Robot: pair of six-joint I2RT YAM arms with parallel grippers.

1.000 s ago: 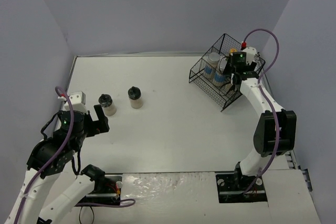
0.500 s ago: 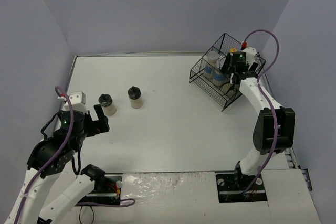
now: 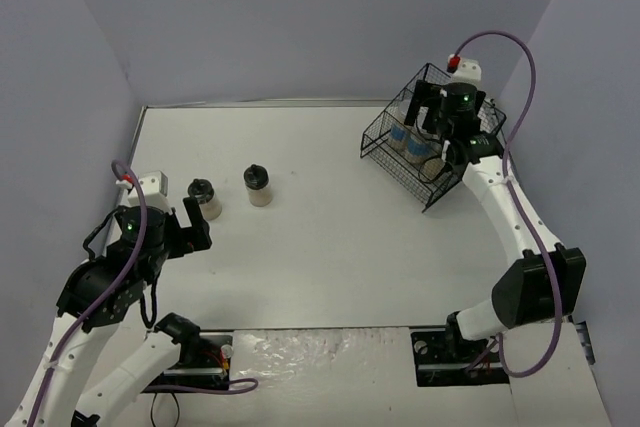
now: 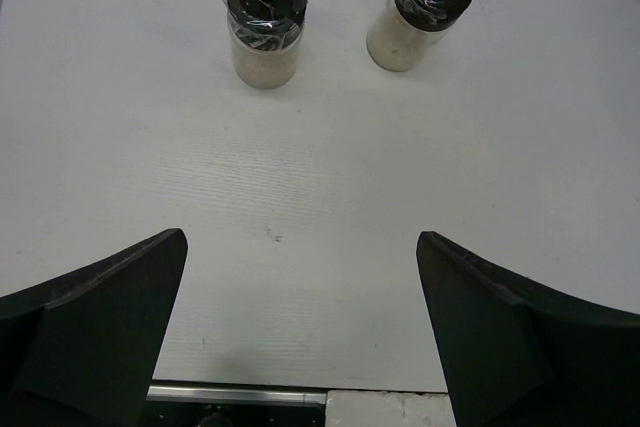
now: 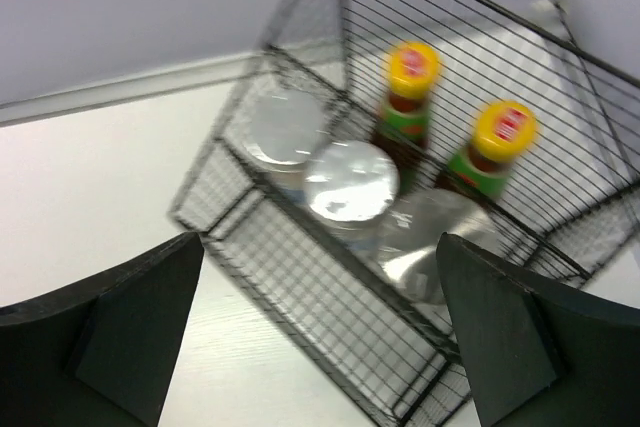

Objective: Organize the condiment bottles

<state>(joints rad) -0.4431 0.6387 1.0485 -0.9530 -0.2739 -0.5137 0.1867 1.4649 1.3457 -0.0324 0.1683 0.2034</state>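
Right gripper higher, fully splayed, empty.

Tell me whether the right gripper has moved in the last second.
Yes. The right gripper moved up-frame, from the basket's middle toward its far rim.

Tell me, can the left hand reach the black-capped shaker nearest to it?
Probably yes. The left hand is open and faces the nearest black-capped shaker, with only bare white table between them. The other shaker stands off to the side, apart from it.
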